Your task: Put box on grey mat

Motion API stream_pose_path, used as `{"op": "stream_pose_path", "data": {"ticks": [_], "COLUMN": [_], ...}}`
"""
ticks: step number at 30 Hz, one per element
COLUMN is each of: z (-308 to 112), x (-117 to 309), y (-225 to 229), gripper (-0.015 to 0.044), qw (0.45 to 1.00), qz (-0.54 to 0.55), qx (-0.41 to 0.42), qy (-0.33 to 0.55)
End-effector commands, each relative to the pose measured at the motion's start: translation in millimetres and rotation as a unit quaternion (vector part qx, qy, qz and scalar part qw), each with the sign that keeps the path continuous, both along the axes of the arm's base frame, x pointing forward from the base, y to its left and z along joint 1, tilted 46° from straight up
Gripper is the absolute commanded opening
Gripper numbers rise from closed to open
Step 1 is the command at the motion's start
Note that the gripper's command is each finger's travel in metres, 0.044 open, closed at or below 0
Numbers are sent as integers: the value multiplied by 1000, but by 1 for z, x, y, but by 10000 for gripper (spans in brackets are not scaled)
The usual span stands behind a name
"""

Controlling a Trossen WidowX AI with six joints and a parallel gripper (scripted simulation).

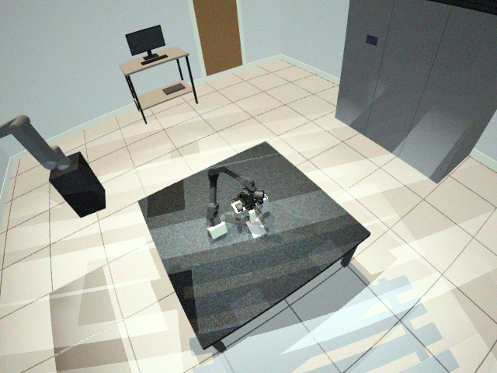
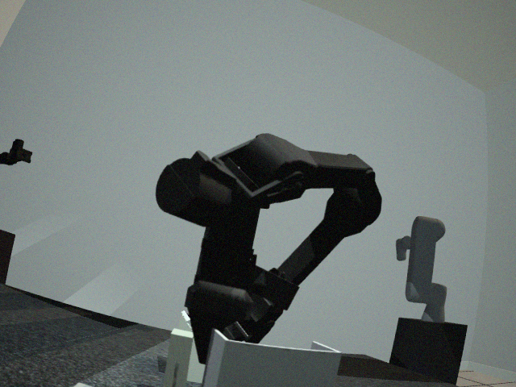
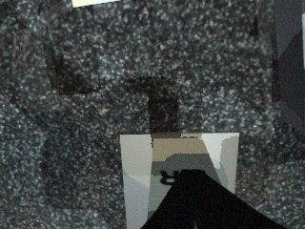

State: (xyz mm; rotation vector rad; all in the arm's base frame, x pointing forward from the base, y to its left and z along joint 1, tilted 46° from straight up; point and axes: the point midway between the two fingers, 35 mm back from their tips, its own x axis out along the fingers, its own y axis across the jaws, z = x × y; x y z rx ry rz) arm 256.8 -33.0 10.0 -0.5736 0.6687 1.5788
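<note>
The black arm (image 1: 213, 188) (image 2: 310, 250) bends over the dark speckled worktop (image 1: 241, 277) (image 2: 50, 341) (image 3: 95, 114), its wrist hanging low near the pale-walled bin (image 1: 265, 203) (image 2: 279, 362). The pincer (image 1: 249, 205) (image 2: 201, 359) (image 3: 190, 177) points downward with its fingers pressed together and nothing between them. In the wrist view its dark tip covers part of the ER box (image 1: 251, 217) (image 2: 178, 358) (image 3: 181, 164); whether the two touch cannot be told.

That box is outside the bin, standing upright on the pale grey mat (image 1: 256, 229) (image 3: 133, 153). Its printed side faces sideways rather than up. In the wrist view a dark R shows just beside the pincer's tip, while the rest of the code is hidden. The mat spreads out on both sides of the box, with patches of light and shadow over it.

A flat white piece (image 1: 234, 206) lies between the arm's base and the bin, partly covered by the arm in the top view. Near the front of the base, a pale block (image 1: 217, 230) rests on the worktop, apart from the mat. The bin's contents cannot be made out.

Beyond the worktop, a grey arm (image 1: 32, 142) (image 2: 422, 258) is mounted on a dark pedestal (image 1: 78, 186) (image 2: 429, 350). A monitor (image 1: 145, 40) stands on a small desk (image 1: 130, 67) by the wall, left of a brown door (image 1: 218, 36) in the top view.
</note>
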Motion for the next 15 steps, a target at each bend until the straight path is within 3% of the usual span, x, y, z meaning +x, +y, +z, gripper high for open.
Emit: {"op": "stream_pose_path", "data": {"ticks": [1, 15], "z": [-5, -21], "x": [0, 0], "y": [-3, -19], "gripper": [0, 0], "qw": [1000, 1000], "qz": [-1, -1], "qx": [1, 1], "qy": [0, 0]}}
